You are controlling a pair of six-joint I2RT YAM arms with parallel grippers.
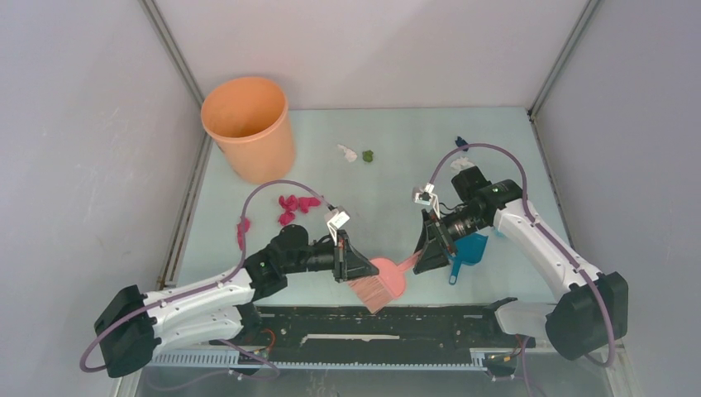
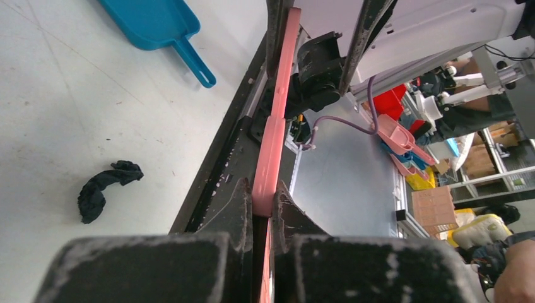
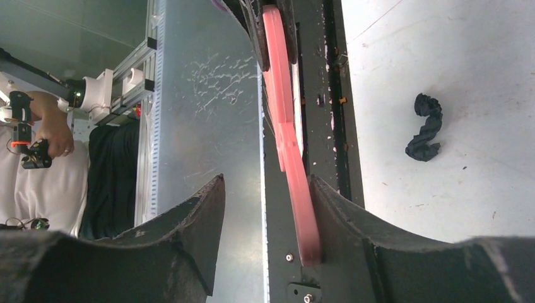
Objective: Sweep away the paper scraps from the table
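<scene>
Near the front edge of the tabletop (image 1: pixel 388 178), the left tool (image 1: pixel 366 269) is clamped on the brush (image 1: pixel 383 283); the right tool (image 1: pixel 424 261) stands open around its handle. Just behind lies a dustpan (image 1: pixel 469 247). Beyond, magenta scraps (image 1: pixel 294 207) lie mid-left; a white scrap (image 1: pixel 347 153) and a green scrap (image 1: pixel 368 155) sit farther back.

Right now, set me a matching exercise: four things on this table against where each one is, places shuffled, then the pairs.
Things:
1. bucket
2. dustpan
3. brush
4. magenta scraps

Places:
A. clamped in the left gripper
B. far left corner of the table
C. flat on the table beside the right gripper
D. loose on the table, just nearer than the bucket

Pairs: 1-B, 2-C, 3-A, 4-D
</scene>
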